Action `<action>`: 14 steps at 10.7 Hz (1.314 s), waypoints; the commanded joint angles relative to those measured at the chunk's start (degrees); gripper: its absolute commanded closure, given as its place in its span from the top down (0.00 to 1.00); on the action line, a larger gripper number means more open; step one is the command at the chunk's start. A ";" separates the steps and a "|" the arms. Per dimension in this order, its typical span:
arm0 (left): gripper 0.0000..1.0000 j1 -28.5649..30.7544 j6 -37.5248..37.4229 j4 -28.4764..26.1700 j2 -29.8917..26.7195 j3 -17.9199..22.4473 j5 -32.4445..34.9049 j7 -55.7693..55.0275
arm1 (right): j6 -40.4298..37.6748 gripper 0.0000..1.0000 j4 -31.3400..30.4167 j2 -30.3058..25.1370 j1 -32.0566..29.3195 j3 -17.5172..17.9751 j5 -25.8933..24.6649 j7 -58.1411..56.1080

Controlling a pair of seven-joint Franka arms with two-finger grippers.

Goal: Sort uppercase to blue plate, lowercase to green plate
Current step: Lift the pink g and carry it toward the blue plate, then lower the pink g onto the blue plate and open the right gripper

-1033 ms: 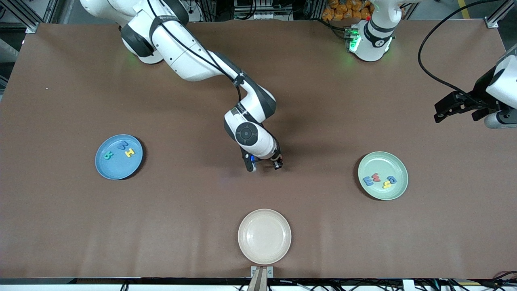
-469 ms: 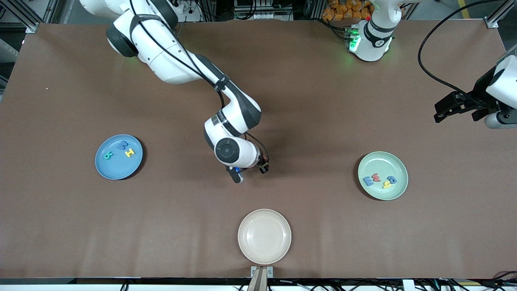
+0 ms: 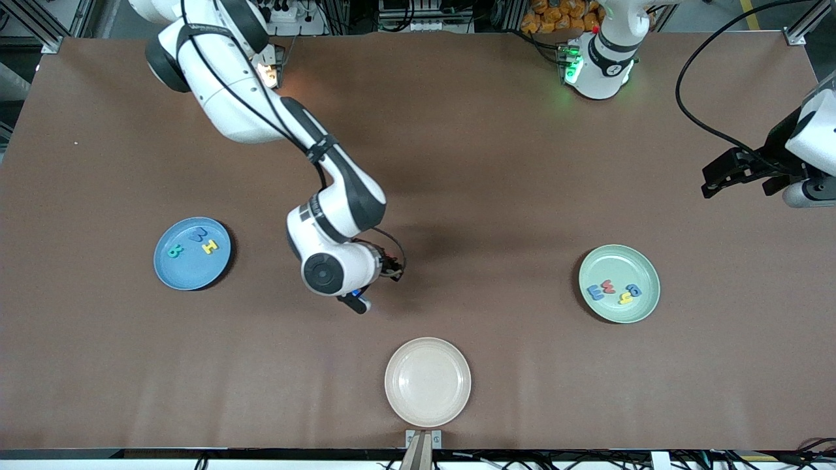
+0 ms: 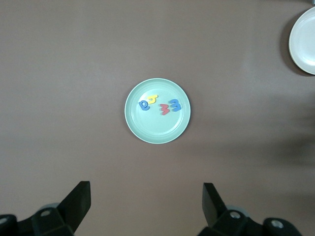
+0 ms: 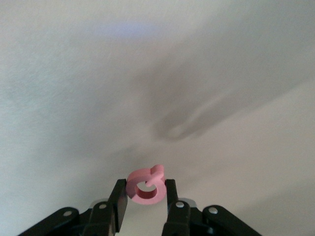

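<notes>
My right gripper (image 3: 394,269) is shut on the pink Q (image 5: 146,186) and holds it over bare table between the blue plate (image 3: 186,274) and the cream plate; in the right wrist view the gripper (image 5: 145,191) pinches the Q by its sides. The blue plate holds the teal R (image 3: 174,250), blue M (image 3: 199,234) and yellow H (image 3: 209,247). The green plate (image 3: 617,261) holds the blue E-shaped letter (image 3: 595,292), red w (image 3: 609,286), yellow h (image 3: 626,298) and blue round letter (image 3: 633,289). My left gripper (image 3: 718,179) waits open and empty, high above the green plate (image 4: 147,135).
A cream plate (image 3: 428,349) lies empty near the table's front edge, nearest the front camera; it also shows in the left wrist view (image 4: 305,34). The brown table spreads wide between the plates.
My right arm has swung toward the blue plate, carrying the pink Q. The left arm has not moved.
</notes>
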 commanded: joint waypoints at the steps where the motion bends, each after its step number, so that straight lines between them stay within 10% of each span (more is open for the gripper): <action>1: 1.00 0.31 -0.54 -0.19 -0.51 -0.17 -1.32 -0.27 | -5.78 0.27 -2.41 -2.88 -3.72 -1.57 -0.01 -14.70; 6: 1.00 0.22 -0.54 -0.28 -0.43 -0.26 -1.32 -0.36 | -12.22 0.27 -7.05 -7.53 -7.85 -5.72 -11.50 -36.52; 14: 1.00 0.14 -0.54 -0.46 -0.16 -0.26 -1.32 -0.45 | -2.94 0.29 -36.29 -24.05 -21.11 -8.44 -19.34 -65.70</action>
